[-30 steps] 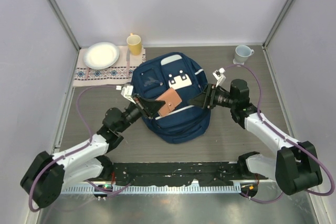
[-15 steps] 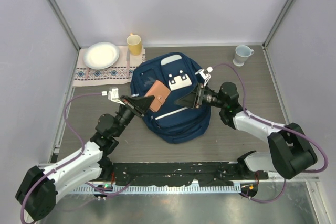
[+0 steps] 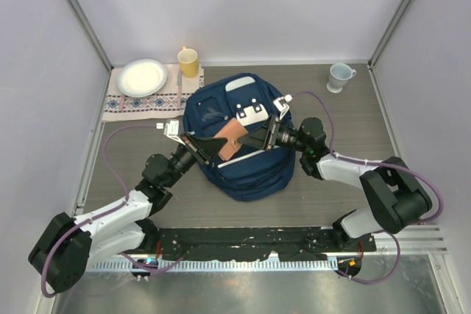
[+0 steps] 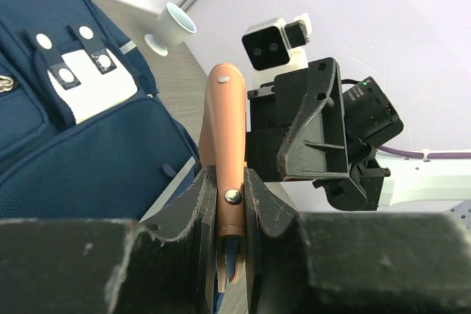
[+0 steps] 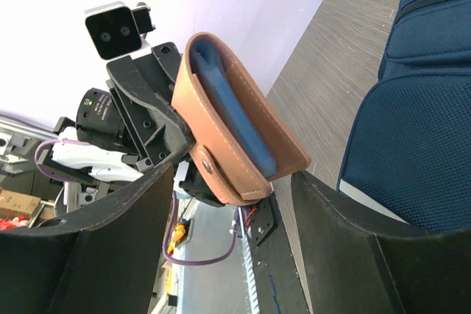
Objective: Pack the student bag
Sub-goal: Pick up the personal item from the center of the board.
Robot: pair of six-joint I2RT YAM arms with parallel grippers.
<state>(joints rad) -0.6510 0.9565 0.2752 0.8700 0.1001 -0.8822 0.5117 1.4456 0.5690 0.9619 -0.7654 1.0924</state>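
Note:
The student bag (image 3: 246, 163), navy blue with a white buckled flap, lies flat mid-table. Above its front my left gripper (image 3: 215, 147) is shut on a brown leather case (image 3: 230, 140) with a blue lining. In the left wrist view the case (image 4: 224, 130) stands edge-on between the left gripper's (image 4: 229, 189) jaws, over the bag (image 4: 73, 152). My right gripper (image 3: 255, 139) faces it from the right and is open. In the right wrist view the case's (image 5: 235, 130) lower corner sits between the right gripper's (image 5: 232, 189) spread fingers without touching them, the bag (image 5: 412, 152) to the right.
A white plate (image 3: 142, 77) rests on a patterned cloth (image 3: 121, 106) at the back left, with a yellow mug (image 3: 188, 62) beside it. A white cup (image 3: 340, 75) stands at the back right, also visible in the left wrist view (image 4: 171, 23). Enclosure walls surround the table.
My right gripper has moved left until its open fingers flank the case. My left gripper shifted the case slightly back and forth over the bag, keeping hold.

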